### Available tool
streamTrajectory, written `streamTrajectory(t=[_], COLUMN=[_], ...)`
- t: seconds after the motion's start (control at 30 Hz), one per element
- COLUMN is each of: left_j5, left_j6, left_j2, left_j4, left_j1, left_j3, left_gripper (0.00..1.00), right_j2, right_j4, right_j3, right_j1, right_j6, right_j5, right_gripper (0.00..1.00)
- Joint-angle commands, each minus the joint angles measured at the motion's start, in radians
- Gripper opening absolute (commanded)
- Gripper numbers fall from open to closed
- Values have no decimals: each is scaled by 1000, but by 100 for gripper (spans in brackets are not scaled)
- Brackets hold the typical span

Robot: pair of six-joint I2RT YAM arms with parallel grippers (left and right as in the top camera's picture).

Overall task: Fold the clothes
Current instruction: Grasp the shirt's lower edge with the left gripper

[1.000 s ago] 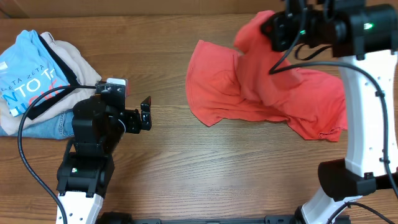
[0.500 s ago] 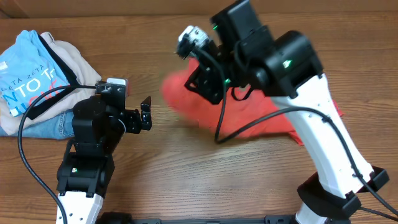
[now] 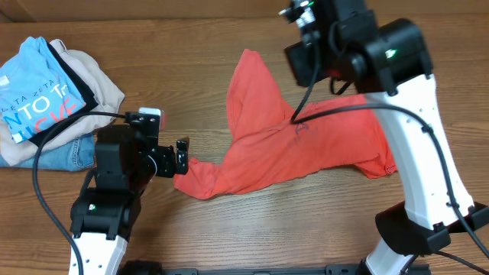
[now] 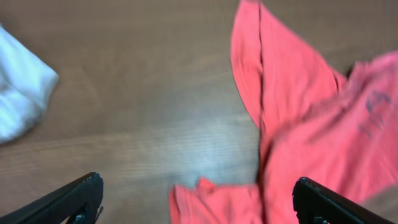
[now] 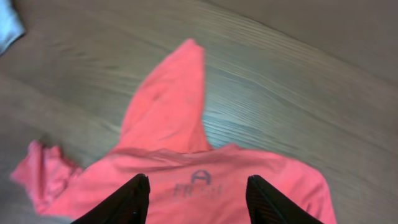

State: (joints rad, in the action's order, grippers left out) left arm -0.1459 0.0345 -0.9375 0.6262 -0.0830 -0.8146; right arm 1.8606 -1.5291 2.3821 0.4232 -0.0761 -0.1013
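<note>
The clothes are one coral-red T-shirt lying crumpled across the middle of the table. One part reaches toward the back, and a bunched corner ends beside my left gripper. Faint dark lettering shows through the fabric. In the left wrist view the shirt lies ahead of my left gripper, which stands wide open with that corner low between its fingers, untouched. My right gripper hovers open above the shirt and holds nothing.
A light-blue T-shirt and a beige garment are piled at the table's back left, with a black cable across them. A pale cloth edge shows at the left of the left wrist view. The right arm towers over the back right.
My right gripper swung the shirt leftward, opened and let it go, then drew back to the right. The shirt now lies spread out, its corner by the left gripper. The left arm barely moved.
</note>
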Motion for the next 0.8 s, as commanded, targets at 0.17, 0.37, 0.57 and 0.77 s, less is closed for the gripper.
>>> streamTrajectory(t=[0.17, 0.37, 0.57, 0.77], left_j5=[-48, 23, 6, -24], left_j6=[-18, -20, -5, -5], left_j2=[-185, -357, -490, -591], left_j4=[66, 45, 3, -29], left_j1=[-131, -293, -328, -339], left_j3=[-23, -23, -23, -23], left_gripper=[100, 100, 100, 79], right_j2=[-19, -19, -19, -19], right_j4=[5, 0, 0, 1], right_j3=[14, 13, 13, 13], right_j1=[-96, -127, -131, -131], right_j6=[81, 81, 81, 81], right_j5=[-5, 23, 25, 25], right_gripper=[58, 59, 59, 59])
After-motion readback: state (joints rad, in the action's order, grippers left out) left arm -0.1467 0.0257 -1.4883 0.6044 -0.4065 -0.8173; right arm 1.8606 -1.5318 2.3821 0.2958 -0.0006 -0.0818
